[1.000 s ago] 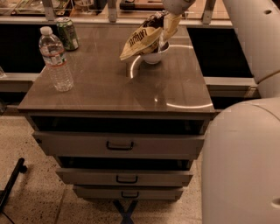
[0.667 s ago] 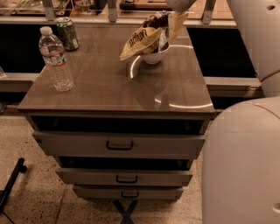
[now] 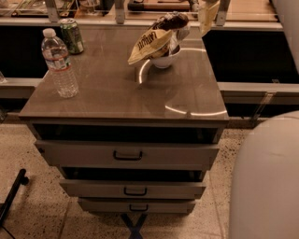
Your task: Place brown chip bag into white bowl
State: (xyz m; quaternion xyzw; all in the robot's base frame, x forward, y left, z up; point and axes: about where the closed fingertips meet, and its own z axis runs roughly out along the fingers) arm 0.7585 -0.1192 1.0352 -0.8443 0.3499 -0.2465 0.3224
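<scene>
Leftmost, a water bottle stands upright on the brown tabletop; behind it sits a green can; farther right, the brown chip bag lies tilted across the white bowl, its tan end jutting left past the rim, its dark end raised; the gripper hangs at the top edge, right of the bag; whether it is wide or narrow, I cannot tell.

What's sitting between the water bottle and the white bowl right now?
Only bare tabletop, as the camera view shows. The brown chip bag lies across the white bowl; the gripper hangs near the table's far right corner.
</scene>
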